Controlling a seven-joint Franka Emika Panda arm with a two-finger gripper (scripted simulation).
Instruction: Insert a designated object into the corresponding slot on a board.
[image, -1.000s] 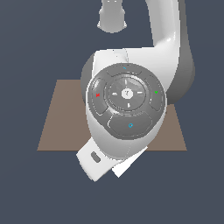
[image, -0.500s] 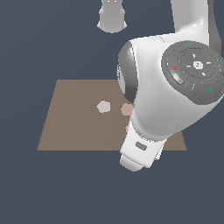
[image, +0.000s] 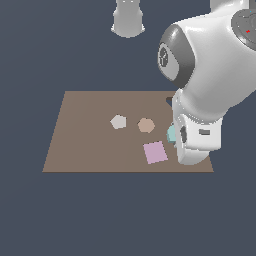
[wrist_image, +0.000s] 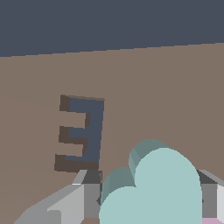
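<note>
Teal heart (wrist_image: 153, 188) sits clamped between the gripper (wrist_image: 148, 199) fingers, near the board's (image: 90, 145) right edge in the exterior view. The arm has swung across from the board's middle, so transport has begun; the heart slot is hidden.

Place: I read a simulator render (no room at all).
Evidence: board (image: 85, 145) floats on flat slate-blue void.

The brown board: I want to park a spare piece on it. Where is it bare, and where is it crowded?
The brown board is bare across the exterior view's left, from its edge to the grey pentagon. The exterior view's right is crowded: tan hexagon, pink square tile, pale teal heart block and the arm overhead.
</note>
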